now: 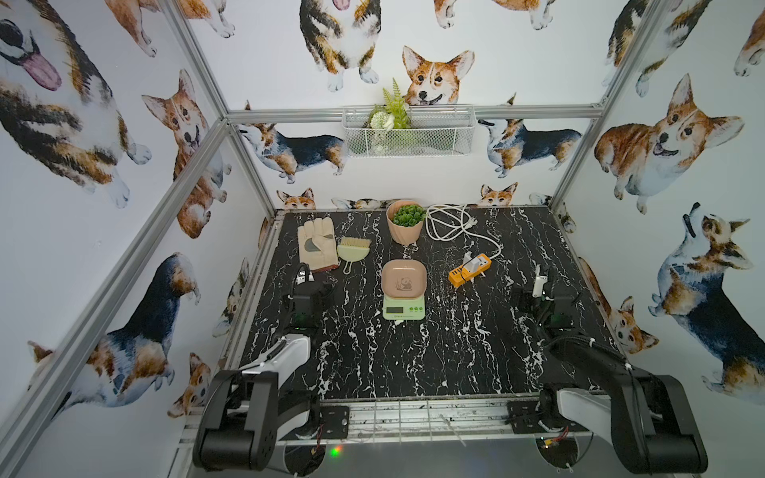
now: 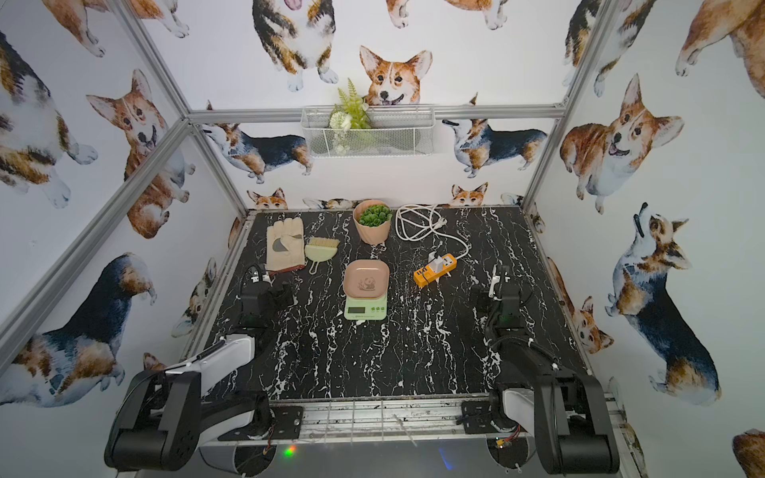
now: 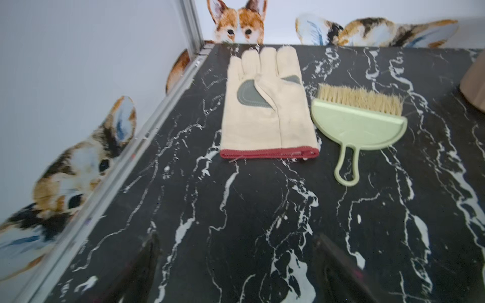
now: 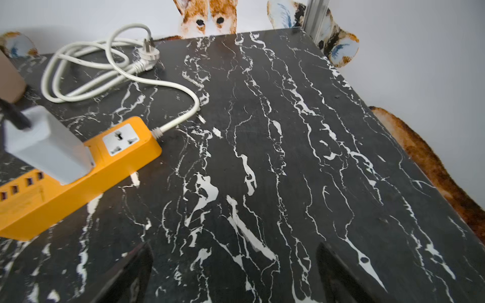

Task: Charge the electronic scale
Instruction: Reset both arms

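Left gripper [image 3: 236, 262] and right gripper [image 4: 233, 265] both hang spread and empty. The electronic scale [image 1: 404, 294] sits at the centre of the table [image 1: 455, 351] between them: three o'clock from the left, nine o'clock from the right, the left seemingly nearer. Its long axis runs twelve to six, display [image 1: 392, 310] toward six. The orange power strip [image 1: 470, 271] lies at two o'clock of it. Lettering under the display is unreadable.
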